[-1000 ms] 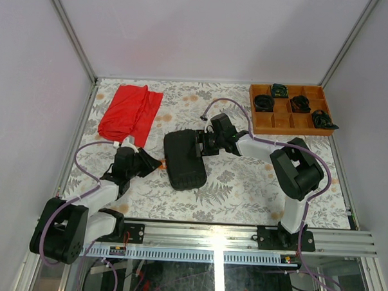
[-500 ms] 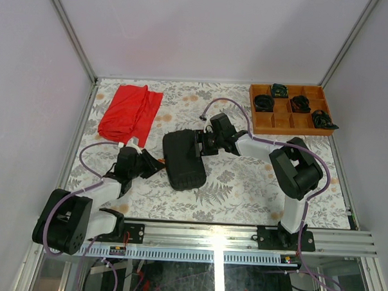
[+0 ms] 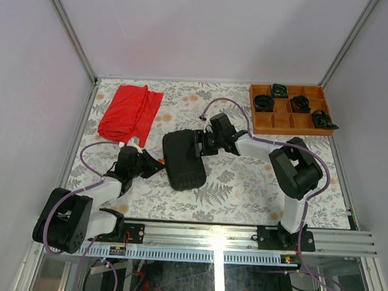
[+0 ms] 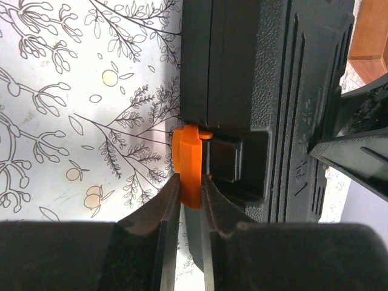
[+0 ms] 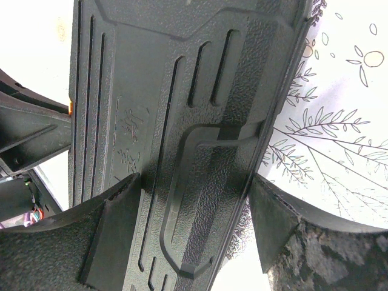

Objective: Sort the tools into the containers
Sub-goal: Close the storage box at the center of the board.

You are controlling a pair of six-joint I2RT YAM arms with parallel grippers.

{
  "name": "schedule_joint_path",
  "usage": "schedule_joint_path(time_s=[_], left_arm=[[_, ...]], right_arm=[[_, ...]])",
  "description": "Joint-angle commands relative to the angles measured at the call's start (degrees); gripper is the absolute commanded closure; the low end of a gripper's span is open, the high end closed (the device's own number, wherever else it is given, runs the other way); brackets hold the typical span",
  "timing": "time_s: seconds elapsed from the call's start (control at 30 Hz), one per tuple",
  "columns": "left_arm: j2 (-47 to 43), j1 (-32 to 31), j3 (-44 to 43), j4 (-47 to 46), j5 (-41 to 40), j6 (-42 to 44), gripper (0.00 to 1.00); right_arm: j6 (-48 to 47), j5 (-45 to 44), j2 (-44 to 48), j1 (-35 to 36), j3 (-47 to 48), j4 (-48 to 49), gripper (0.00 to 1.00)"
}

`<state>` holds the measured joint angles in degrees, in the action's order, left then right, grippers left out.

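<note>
The container, a black plastic tool case [image 3: 184, 159], lies closed on the floral tablecloth mid-table. Its small orange latch [image 4: 189, 157] juts from the case's left side [image 4: 267, 91]. My left gripper [image 4: 191, 182] is shut on that latch, one finger pressed on each side; from above it [image 3: 153, 163] sits at the case's left edge. My right gripper [image 5: 194, 188] is clamped on the case's right edge, toward the far end. One of its fingers lies over the textured lid [image 5: 182, 91], the other beside the rim. No tools show.
A red cloth [image 3: 130, 112] lies at the back left. An orange-brown wooden tray [image 3: 289, 110] with black coiled bundles stands at the back right. The metal frame rail [image 3: 241, 234] runs along the near edge.
My left gripper's jaws have narrowed onto the orange latch. The case has shifted slightly to the left. The right arm has hardly moved.
</note>
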<state>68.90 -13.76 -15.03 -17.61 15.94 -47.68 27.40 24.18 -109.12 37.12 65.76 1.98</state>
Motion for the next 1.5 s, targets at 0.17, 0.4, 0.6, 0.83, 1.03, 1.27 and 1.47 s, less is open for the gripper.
schedule_joint_path(time_s=[0.17,0.4,0.6,0.83,1.03,1.27,1.47], left_arm=[[-5.4,-0.1,-4.1,10.8,-8.0,2.9,0.94],[-6.4,-0.1,-7.4,15.3,-7.6,3.9,0.94],[-6.2,-0.3,-9.1,15.1,-4.4,4.0,0.91],[-5.9,-0.7,-10.5,15.4,-2.8,4.1,0.83],[-4.1,-1.6,-11.5,15.1,-2.7,3.8,0.83],[-3.4,-2.7,-12.6,14.7,-3.0,3.4,0.8],[-2.5,-4.3,-13.0,13.9,-3.4,2.7,0.76]], right_arm=[[-4.9,-4.2,-3.9,2.4,-1.8,-8.0,0.61],[-4.7,-4.0,-4.2,2.4,-2.0,-7.6,0.61],[-4.6,-3.9,-4.2,2.4,-2.2,-7.6,0.61],[-4.7,-3.6,-4.6,2.4,-2.3,-7.3,0.61],[-4.7,-3.5,-4.5,2.5,-2.6,-7.1,0.61],[-4.7,-3.3,-4.9,2.4,-2.5,-7.1,0.62],[-4.8,-3.1,-5.0,2.4,-2.6,-7.1,0.62]])
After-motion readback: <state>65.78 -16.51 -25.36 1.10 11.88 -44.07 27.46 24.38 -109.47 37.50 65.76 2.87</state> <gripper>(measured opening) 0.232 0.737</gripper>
